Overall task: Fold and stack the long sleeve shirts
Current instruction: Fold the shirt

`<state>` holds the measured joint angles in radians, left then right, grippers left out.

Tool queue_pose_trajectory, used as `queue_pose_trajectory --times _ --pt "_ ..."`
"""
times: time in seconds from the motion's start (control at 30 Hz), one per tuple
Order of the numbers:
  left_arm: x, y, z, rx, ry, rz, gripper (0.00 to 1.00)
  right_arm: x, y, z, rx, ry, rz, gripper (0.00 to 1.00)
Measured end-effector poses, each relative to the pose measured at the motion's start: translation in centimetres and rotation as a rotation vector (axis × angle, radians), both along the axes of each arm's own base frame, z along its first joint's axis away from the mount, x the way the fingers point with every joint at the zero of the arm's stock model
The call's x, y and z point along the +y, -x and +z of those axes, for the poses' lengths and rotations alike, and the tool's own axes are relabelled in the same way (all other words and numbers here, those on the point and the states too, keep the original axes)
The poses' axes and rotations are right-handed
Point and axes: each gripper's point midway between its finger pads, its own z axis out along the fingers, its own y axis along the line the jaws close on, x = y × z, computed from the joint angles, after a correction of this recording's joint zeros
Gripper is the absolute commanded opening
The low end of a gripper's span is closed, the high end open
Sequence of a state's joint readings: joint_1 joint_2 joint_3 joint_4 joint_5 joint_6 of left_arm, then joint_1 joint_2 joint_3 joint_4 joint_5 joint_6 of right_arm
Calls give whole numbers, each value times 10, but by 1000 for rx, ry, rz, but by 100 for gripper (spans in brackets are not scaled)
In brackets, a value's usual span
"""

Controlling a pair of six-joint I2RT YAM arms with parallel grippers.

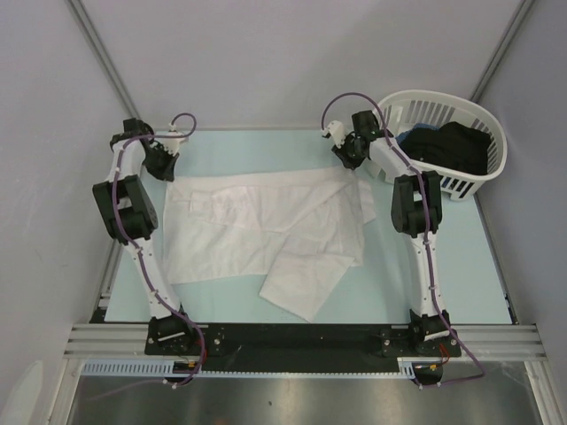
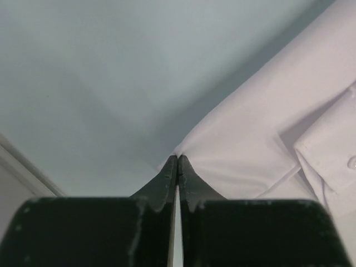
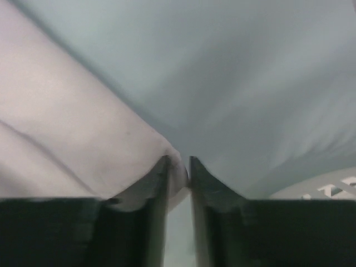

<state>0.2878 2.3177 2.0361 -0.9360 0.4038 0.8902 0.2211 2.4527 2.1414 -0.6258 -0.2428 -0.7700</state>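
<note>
Table pale blue, walls grey; left end effector clamped on shirt, right end effector slightly open at its edge.

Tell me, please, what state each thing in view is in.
shirt: laid out, rumpled, not yet folded.
left claw: shut on the shirt's far left corner.
right claw: slightly open at the shirt's far right edge.
basket: upright, holding dark clothes.

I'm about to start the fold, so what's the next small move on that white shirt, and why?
Probably close the right gripper fully on its corner before lifting. The left gripper looks shut on the far left corner of the white shirt, but the right one shows a narrow gap with cloth bunched in it, so it may slip.
</note>
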Motion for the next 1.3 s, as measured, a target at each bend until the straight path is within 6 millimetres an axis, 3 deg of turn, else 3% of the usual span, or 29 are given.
queue_pose_trajectory --times 0.03,0.13,0.23,0.3,0.43,0.53,0.6,0.67,0.73,0.87,0.97,1.03,1.3 --pt "1 -5 0 -12 0 10 25 1 -4 1 -13 2 -9 61" --pt "3 -15 0 -35 10 49 42 5 -7 7 -26 -12 -25 78" --pt "-3 -16 7 -72 47 63 52 14 -2 18 -16 -52 -15 85" --pt "-15 2 14 -70 90 58 59 21 14 32 8 -94 4 87" --pt "-47 57 47 -76 168 9 63 31 78 77 72 -193 91 83" --pt "-70 104 79 -125 178 -75 63 32 152 115 109 -251 201 79" --pt "-87 143 92 -147 168 -142 63 32 202 128 133 -273 275 77" --pt "-107 179 92 -140 162 -204 63 35 242 124 167 -286 338 76" --pt "-136 210 84 -115 171 -294 64 36 284 103 251 -292 381 76" --pt "-227 270 56 14 247 -523 66 27 348 43 451 -277 397 76" --pt "-279 295 46 78 301 -577 66 19 365 29 499 -273 381 76" --pt "-299 300 45 103 327 -575 65 16 367 31 480 -281 367 76" --pt "-348 255 21 256 446 -242 61 -1 348 76 332 -378 215 77"
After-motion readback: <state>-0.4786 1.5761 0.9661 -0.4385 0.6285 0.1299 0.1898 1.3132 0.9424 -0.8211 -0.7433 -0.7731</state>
